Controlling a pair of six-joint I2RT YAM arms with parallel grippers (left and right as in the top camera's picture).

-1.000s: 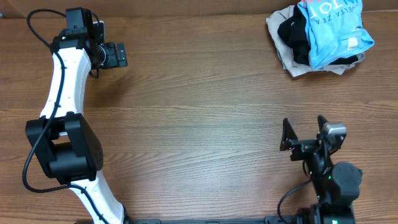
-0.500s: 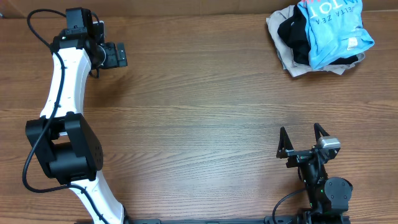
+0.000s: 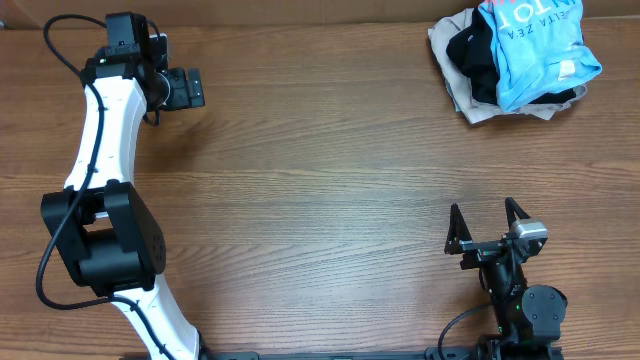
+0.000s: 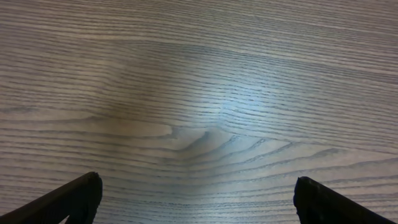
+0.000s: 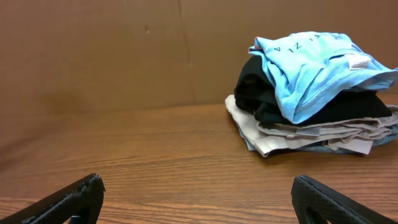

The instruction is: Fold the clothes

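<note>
The light sky-blue T-shirt with dark lettering lies folded on top of a pile at the table's far right corner. It also shows in the right wrist view, above a black garment and a beige one. My right gripper is open and empty near the table's front right, well short of the pile. In its own view its fingertips stand wide apart over bare wood. My left gripper is at the far left. Its wrist view shows the fingers open over bare wood.
A black garment and a beige garment lie under the blue T-shirt. A brown cardboard wall stands behind the table. The wooden table stretches between the two arms.
My right gripper drew back toward the table's front edge between the earliest frame and half a second ago. Since then it has stayed still. The left arm and the pile have not moved.
</note>
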